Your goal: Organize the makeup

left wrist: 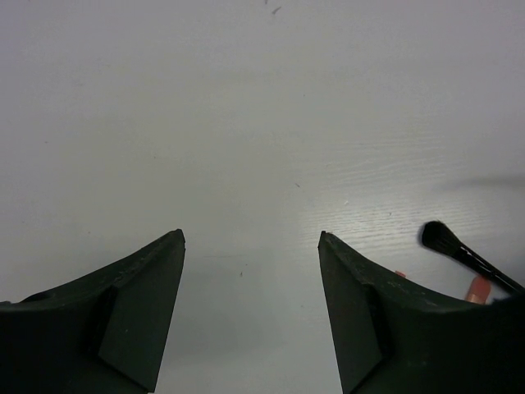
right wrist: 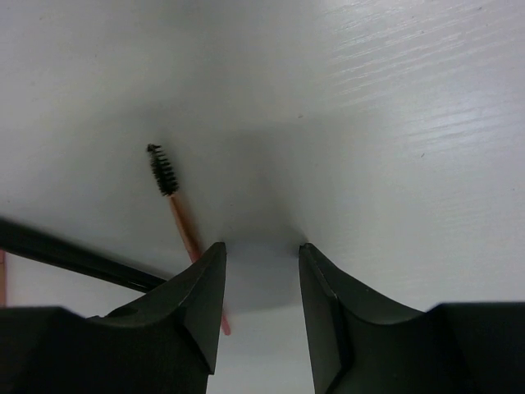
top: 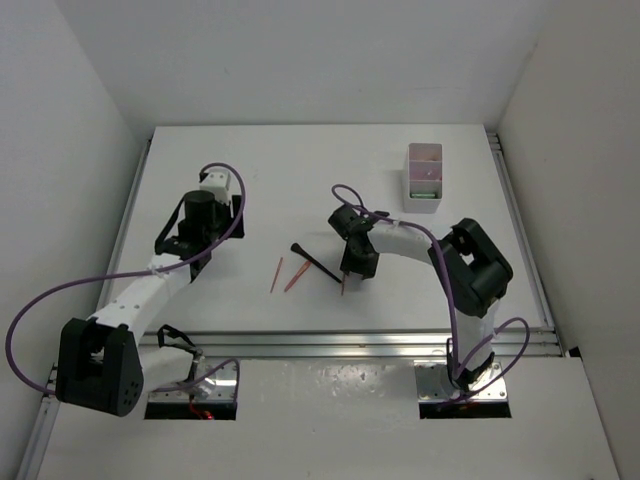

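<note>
Left claw (left wrist: 250, 240): fingers spread wide with only bare table (left wrist: 246, 98) between them. It holds nothing.
Left pencil (top: 277, 276): thin and pink-red, lying flat left of centre in the overhead view, slanted with its upper end to the right.
Right pencil (top: 297, 277): the same thin pink-red look, just beside the first and slanted less steeply. It is apart from both claws.
Brush (top: 313, 260): black, with a fluffy head at its upper-left end and a slim handle running down-right toward the right claw. In the left wrist view its head shows at the lower right, outside that claw's fingers.
Wand (right wrist: 176, 205): a thin orange-pink stem with a small black bristled tip. In the right wrist view the tip sits up and left of the claw. The stem runs down-right behind the picture-left finger, and its lower end shows just inside the gap.
Right claw (right wrist: 261, 246): low over the table at centre, fingers a little apart and not clamped on the wand.
Box (top: 424, 180): white, in the upper right, well apart from the right claw. The pink and green things inside are too small to tell.
</note>
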Motion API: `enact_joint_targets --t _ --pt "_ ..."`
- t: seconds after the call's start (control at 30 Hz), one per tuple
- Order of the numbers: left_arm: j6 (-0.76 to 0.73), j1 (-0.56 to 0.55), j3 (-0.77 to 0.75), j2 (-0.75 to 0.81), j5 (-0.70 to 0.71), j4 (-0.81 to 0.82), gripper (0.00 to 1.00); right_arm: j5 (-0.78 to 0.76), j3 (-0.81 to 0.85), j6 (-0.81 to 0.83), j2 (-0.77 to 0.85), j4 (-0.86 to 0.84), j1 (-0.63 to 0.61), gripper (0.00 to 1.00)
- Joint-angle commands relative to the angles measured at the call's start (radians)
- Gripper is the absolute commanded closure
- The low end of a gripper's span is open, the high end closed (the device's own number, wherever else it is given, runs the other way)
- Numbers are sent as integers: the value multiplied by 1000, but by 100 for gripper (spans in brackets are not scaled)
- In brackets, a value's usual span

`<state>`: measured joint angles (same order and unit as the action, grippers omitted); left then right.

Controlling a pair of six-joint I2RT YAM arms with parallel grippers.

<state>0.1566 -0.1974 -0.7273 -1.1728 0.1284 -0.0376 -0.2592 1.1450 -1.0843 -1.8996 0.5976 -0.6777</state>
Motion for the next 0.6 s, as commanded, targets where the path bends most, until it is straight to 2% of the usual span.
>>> enact_joint_targets --t 0.0,0.2,0.27,0.37,0.57 --pt "29 -5 14 25 19 4 28 6 -2 -12 -21 -5 20 59" --pt "38 -5 28 25 7 -5 28 -14 -22 0 30 73 27 60" --pt "38 -5 28 25 -6 10 28 -38 -24 79 68 53 17 60" --pt "38 -5 37 25 -6 31 28 -25 -13 294 103 -51 -14 59" --pt "27 -5 55 35 4 41 28 70 -7 418 96 -151 -23 58"
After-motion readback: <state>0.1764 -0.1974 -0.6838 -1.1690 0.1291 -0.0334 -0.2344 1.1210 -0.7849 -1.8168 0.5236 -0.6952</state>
